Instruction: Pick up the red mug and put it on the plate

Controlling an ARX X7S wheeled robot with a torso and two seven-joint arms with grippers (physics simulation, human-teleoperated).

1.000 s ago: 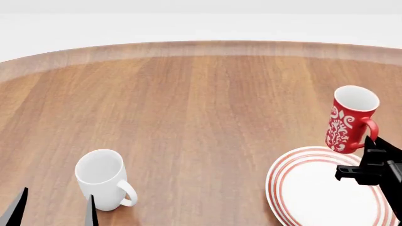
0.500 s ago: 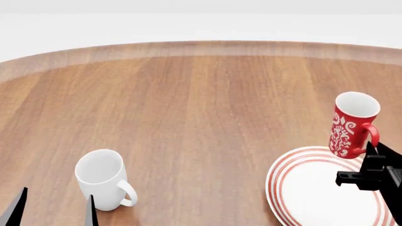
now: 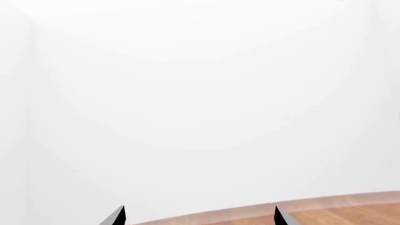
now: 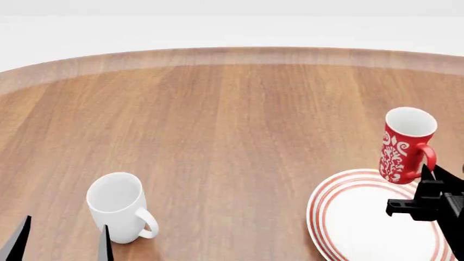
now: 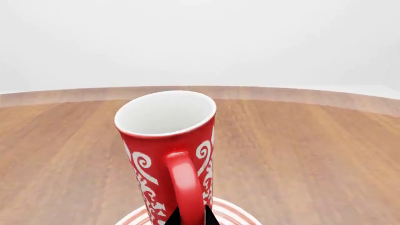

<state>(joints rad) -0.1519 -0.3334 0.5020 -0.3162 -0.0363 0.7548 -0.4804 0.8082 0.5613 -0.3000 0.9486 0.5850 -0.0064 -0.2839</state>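
Left wrist view: the left pincer (image 3: 198, 216) shows two black tips spread apart, empty, over the table (image 3: 337, 215) edge.

Head view: the red mug (image 4: 403, 144) is carried by its handle, slightly tilted, above the far rim of the plate (image 4: 340, 217), likely for lowering. A glossy white mug (image 4: 119, 206) stands well apart.

Right wrist view: the right pincer (image 5: 190, 218) pinches the smooth handle.

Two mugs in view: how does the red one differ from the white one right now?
The red mug is red with white swirls; the white mug is plain white. The red mug is taller and slimmer; the white mug looks squatter. The red mug is gripped by its handle in the right gripper at the plate's far rim; the white mug stands free near the left gripper. Both are upright, handled and white inside.
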